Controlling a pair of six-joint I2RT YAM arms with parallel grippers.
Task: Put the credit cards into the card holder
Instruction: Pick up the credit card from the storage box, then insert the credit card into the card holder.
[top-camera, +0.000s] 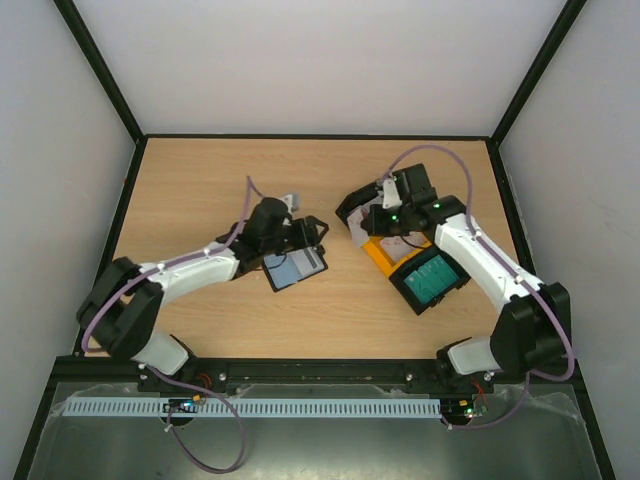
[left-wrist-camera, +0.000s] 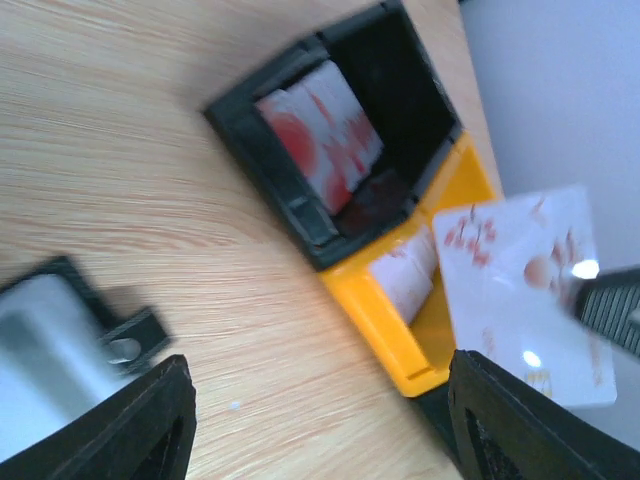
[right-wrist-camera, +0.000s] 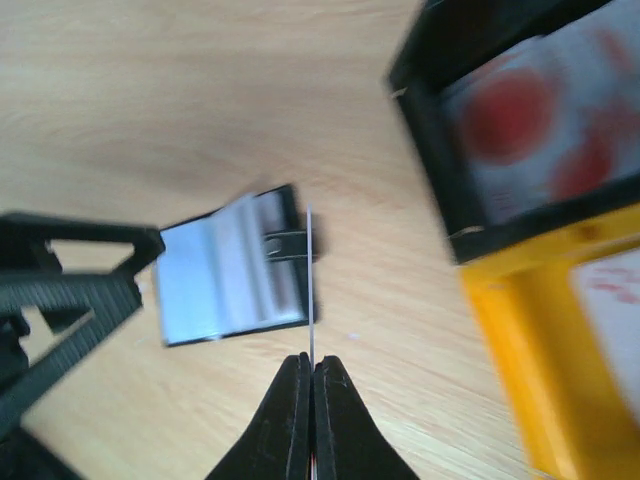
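Note:
The card holder (top-camera: 296, 266) lies open on the table, pale blue lining up; it also shows in the right wrist view (right-wrist-camera: 225, 272) and at the left edge of the left wrist view (left-wrist-camera: 45, 345). My left gripper (top-camera: 283, 240) is open, its jaws wide apart (left-wrist-camera: 320, 440), with one finger next to the holder. My right gripper (right-wrist-camera: 311, 358) is shut on a pale credit card (right-wrist-camera: 311, 280), seen edge-on, with the holder beyond it. That card (left-wrist-camera: 525, 290) hangs above the bins. My right gripper (top-camera: 380, 215) is over the bins.
A black bin (left-wrist-camera: 400, 80) holds red-and-white cards (left-wrist-camera: 320, 140). A yellow bin (left-wrist-camera: 385, 330) joined to it holds a pale card (left-wrist-camera: 405, 275). Another black bin (top-camera: 405, 292) with teal cards (top-camera: 432, 276) sits by the right arm. Black frame rails edge the table.

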